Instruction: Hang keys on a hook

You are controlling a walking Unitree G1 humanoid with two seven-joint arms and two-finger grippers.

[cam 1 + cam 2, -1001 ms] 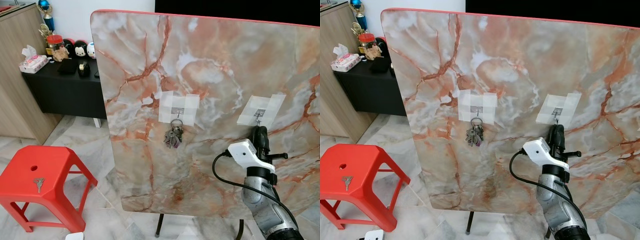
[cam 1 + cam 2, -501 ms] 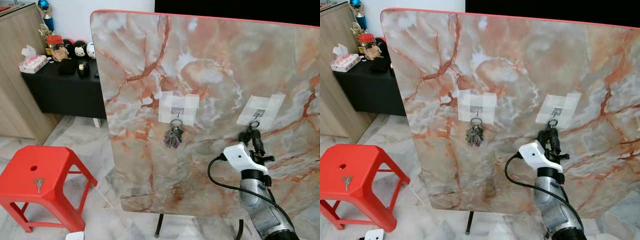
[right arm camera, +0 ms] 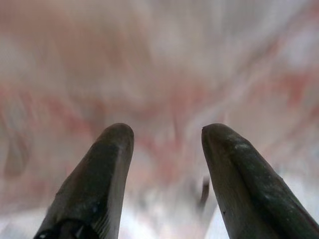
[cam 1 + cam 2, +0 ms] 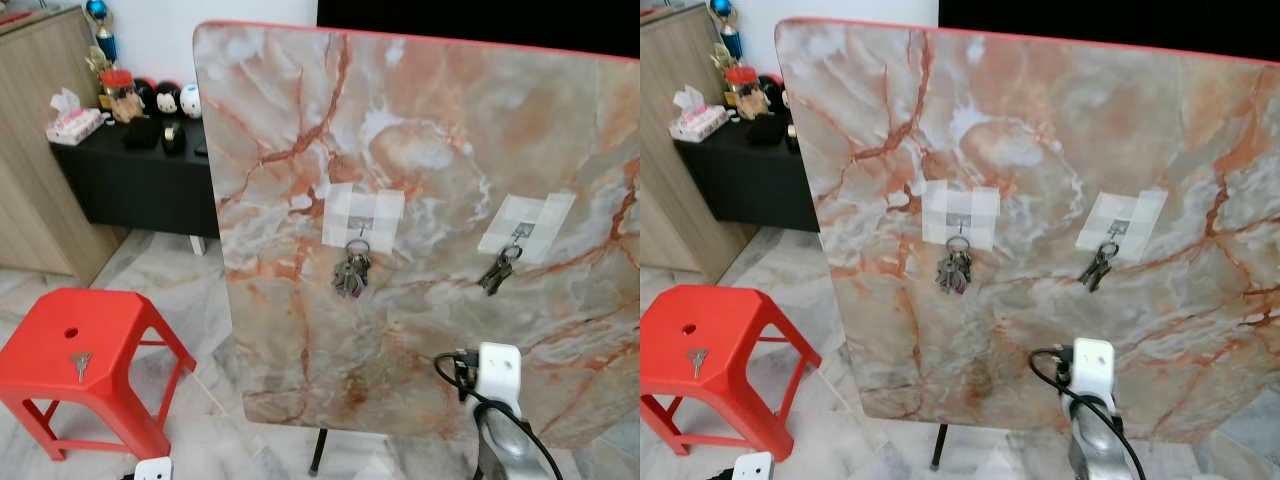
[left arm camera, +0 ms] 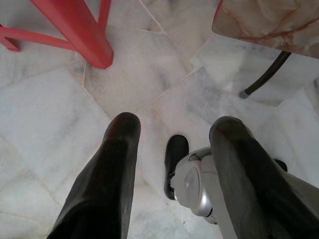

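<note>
On the far left a red stool [image 4: 85, 345] stands on the marble floor [image 5: 149, 64] with a small set of keys lying on its seat, and behind it a black cabinet [image 4: 140, 180] carries a tissue pack and small figurines. The left claw [image 5: 172, 149] hangs idle, aimed at the floor, its two black fingers apart with nothing between them. Further right, the marble tabletop [image 4: 420, 130], tipped up on its edge like a wall, bears two taped hooks: the left hook [image 4: 357, 232] carries a thick bunch of keys [image 4: 349, 275], and the right hook [image 4: 518, 233] now carries a smaller set of keys [image 4: 497, 270], hanging free by its ring just below the tape patch. The right claw [image 3: 167, 149] sits low, below that hook and near the tabletop's face, its fingers spread and empty, its view blurred. I'd judge the hanging itself done, so the step in hand is a clean retreat. To do it well, the claw should draw straight back away from the marble face before dropping, stay spread so no finger snags the ring, and keep the black cable at the wrist off the dangling keys. A sideways swing near the hook could flick the ring off.
</note>
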